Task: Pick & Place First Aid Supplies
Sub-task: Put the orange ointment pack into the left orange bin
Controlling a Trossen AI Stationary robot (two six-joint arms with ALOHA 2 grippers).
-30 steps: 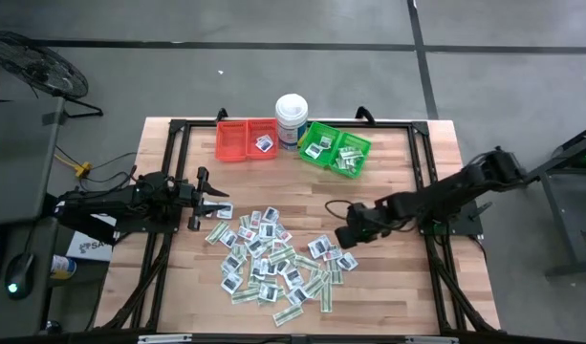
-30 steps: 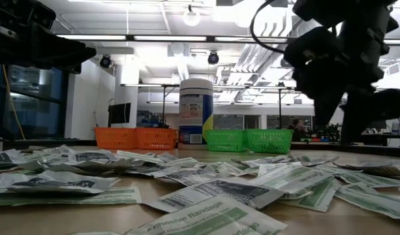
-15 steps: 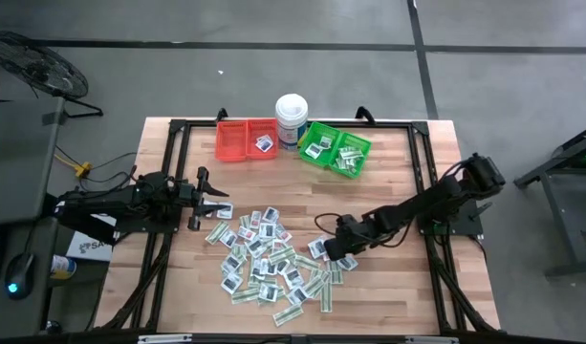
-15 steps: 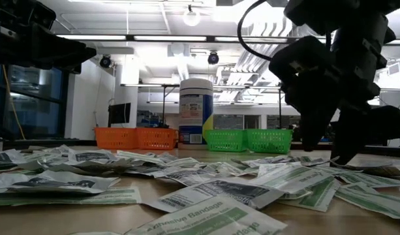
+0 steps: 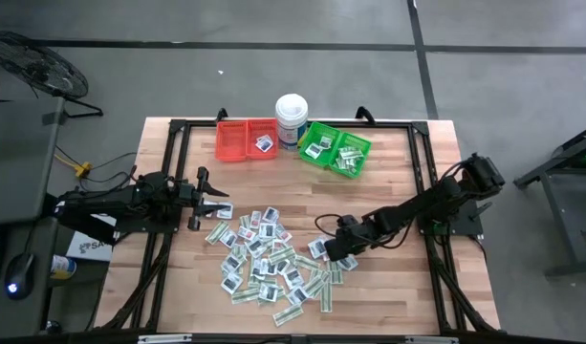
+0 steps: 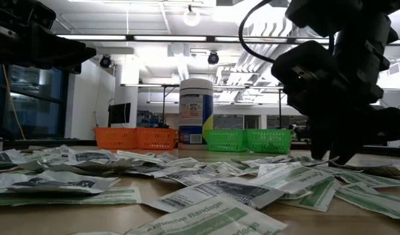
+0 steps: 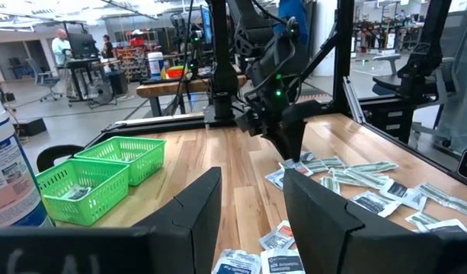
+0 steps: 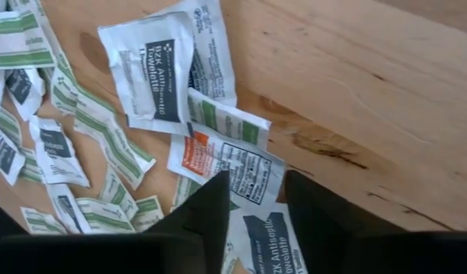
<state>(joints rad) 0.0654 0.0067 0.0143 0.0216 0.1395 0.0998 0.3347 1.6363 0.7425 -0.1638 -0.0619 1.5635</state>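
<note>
The first aid supplies [image 5: 271,264] lie in a loose pile at the table's middle: square white packets with dark print and pale green-and-white strips. My right gripper [image 5: 331,251] is down at the pile's right edge, slanting from the right. Its fingers stand apart on either side of a white antiseptic packet [image 8: 265,237], next to a packet with an orange patch [image 8: 227,161]. In the low view the right gripper [image 6: 335,155] reaches down to the packets. My left gripper [image 5: 219,205] waits open and level at the pile's far left, nothing between its fingers [image 7: 195,217]. My right gripper comes down on the pile's right edge, slanting from the table's right, with one finger [image 8: 212,207] on each side of the antiseptic packet's top edge [image 8: 256,217]. The packet lies flat on the table. Whether the fingertips touch it, I cannot tell.
At the far edge stand a red bin [image 5: 237,143] and a green bin [image 5: 323,162], each holding a few packets, with a tall white tub [image 5: 292,117] between them. Bare wood [image 5: 388,287] lies right of the pile.
My right gripper has gone toward the table's left and near edge and down, from bare wood to the pile's right edge. It has then stayed there while its fingers drew closer together. The packets have not visibly moved.
</note>
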